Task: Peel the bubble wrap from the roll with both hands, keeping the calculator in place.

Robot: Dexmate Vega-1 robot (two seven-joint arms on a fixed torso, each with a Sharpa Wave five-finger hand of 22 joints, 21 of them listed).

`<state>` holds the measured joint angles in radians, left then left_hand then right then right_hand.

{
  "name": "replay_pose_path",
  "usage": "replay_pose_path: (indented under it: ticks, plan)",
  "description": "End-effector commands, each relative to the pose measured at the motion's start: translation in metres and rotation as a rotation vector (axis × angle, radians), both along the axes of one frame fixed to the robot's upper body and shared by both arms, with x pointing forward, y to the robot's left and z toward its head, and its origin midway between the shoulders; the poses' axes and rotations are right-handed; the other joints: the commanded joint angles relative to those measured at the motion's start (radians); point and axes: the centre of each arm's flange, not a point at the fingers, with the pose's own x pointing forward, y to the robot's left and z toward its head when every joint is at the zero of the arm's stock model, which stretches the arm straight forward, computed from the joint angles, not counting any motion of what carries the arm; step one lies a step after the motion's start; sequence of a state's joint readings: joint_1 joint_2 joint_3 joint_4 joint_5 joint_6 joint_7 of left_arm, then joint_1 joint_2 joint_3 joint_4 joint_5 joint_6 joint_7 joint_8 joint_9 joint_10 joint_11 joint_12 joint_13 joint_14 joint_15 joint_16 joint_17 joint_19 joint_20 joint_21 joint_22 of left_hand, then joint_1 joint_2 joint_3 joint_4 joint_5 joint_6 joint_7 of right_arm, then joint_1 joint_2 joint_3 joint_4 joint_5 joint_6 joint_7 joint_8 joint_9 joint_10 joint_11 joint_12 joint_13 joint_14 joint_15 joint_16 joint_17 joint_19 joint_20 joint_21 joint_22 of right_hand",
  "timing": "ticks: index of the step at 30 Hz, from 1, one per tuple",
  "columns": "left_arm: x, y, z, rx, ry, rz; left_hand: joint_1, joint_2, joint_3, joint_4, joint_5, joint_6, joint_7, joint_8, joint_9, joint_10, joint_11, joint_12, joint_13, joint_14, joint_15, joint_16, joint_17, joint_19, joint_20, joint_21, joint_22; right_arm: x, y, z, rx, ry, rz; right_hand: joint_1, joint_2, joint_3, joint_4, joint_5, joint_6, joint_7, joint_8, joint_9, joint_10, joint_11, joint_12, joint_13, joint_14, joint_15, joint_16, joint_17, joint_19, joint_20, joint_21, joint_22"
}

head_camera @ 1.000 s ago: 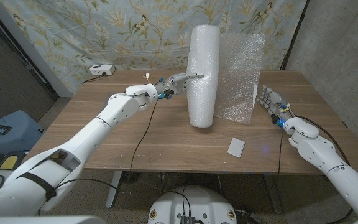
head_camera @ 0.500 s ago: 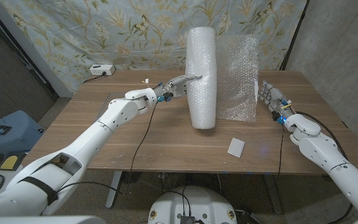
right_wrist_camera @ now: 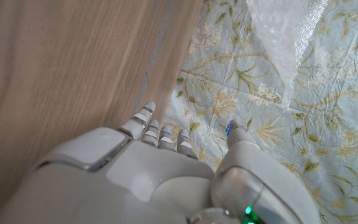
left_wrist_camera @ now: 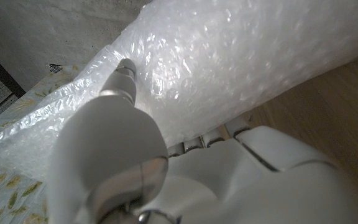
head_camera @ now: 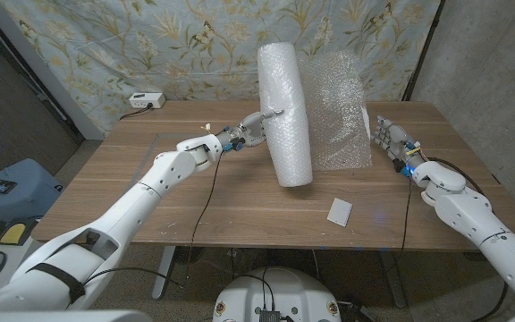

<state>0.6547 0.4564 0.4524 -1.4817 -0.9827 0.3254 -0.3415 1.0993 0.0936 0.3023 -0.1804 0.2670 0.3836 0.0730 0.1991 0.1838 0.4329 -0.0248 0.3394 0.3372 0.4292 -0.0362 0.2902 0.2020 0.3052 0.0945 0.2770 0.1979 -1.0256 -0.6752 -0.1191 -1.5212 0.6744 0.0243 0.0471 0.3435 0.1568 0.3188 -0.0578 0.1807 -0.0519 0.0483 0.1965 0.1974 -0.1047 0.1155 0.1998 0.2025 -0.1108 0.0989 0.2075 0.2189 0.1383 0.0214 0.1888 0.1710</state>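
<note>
Calculator: we see the calculator (head_camera: 339,211) as a small pale slab lying flat near the front edge of the table (head_camera: 150,197), right of centre, well apart from both hands and nearer to us than the roll.

Roll: we see the bubble wrap roll (head_camera: 284,112) standing on end around the middle of the table, tilted so its top leans toward the robot's left.

Loose sheet: we see the bubble wrap sheet (head_camera: 338,112) unrolled off the roll toward the robot's right, hanging upright just behind and beside it, its lower edge near the tabletop.

Left robot hand: we see the left robot hand (head_camera: 256,124) on the roll's left side about halfway up, one finger stretched out with its tip pressed against the wrap; in the left wrist view that fingertip (left_wrist_camera: 126,67) touches the bubbled surface while the other fingers curl underneath. We cannot tell whether any wrap is actually pinched.

Right robot hand: we see the right robot hand (head_camera: 389,143) just right of the loose sheet's edge, close but apparently not touching, fingers apart and holding nothing; the right wrist view shows its fingers (right_wrist_camera: 160,134) pointing past the table edge toward the floral cloth.

Far side: we see a white power strip (head_camera: 147,99) at the table's back left corner, and behind it a floral cloth backdrop (head_camera: 105,45).
</note>
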Motion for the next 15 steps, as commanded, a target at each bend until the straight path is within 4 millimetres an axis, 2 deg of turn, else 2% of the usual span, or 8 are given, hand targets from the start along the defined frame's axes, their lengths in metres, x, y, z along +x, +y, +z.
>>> replay_pose_path:
  ticks: [1,9,11,15]
  plan:
    - [0.004,0.006,-0.006,-0.067,0.047,-0.045,-0.005,-0.004,0.029,0.021,0.010,0.014,0.001,0.007,0.005,0.017,-0.008,0.008,0.003,0.013,-0.001,-0.002,0.004,0.001,-0.002,0.000,0.004,-0.004,-0.001,0.007,-0.037,0.006,-0.001,-0.007,-0.002,0.005,-0.003,-0.002,-0.001,0.000,0.004,0.002,-0.001,0.006,0.006,0.004,-0.006,0.002,-0.002,0.001,-0.005,0.000,0.000,0.002]
    - [0.009,0.003,-0.008,-0.086,0.083,-0.087,-0.006,-0.004,0.029,0.022,0.012,0.014,0.002,0.007,0.005,0.013,-0.011,0.005,0.005,0.012,-0.003,-0.003,0.006,0.001,-0.002,0.001,0.004,-0.005,0.001,0.012,-0.040,-0.015,-0.002,-0.009,-0.005,0.003,-0.004,-0.002,-0.001,0.001,0.004,0.002,0.000,0.008,0.006,0.004,-0.007,0.006,-0.002,0.000,-0.005,0.002,0.001,0.002]
    - [0.011,0.002,-0.010,-0.098,0.101,-0.100,-0.007,-0.005,0.028,0.022,0.013,0.014,0.001,0.007,0.005,0.016,-0.009,0.006,0.005,0.013,-0.002,-0.002,0.007,0.001,-0.003,0.001,0.004,-0.006,0.000,0.015,-0.049,-0.020,-0.003,-0.013,-0.014,-0.001,-0.006,-0.004,0.003,0.009,0.005,0.001,0.013,0.023,0.012,0.004,-0.003,0.009,0.000,-0.001,-0.003,0.006,0.002,0.002]
    - [0.014,0.000,-0.014,-0.115,0.127,-0.122,-0.007,-0.006,0.028,0.022,0.014,0.015,0.003,0.007,0.005,0.016,-0.008,0.005,0.006,0.014,-0.002,-0.001,0.008,0.000,-0.003,0.001,0.004,-0.009,-0.002,0.022,-0.067,-0.036,-0.004,-0.017,-0.025,-0.006,-0.009,-0.006,0.008,0.017,0.007,0.001,0.021,0.032,0.014,0.004,0.001,0.018,0.001,-0.001,0.001,0.014,0.004,0.002]
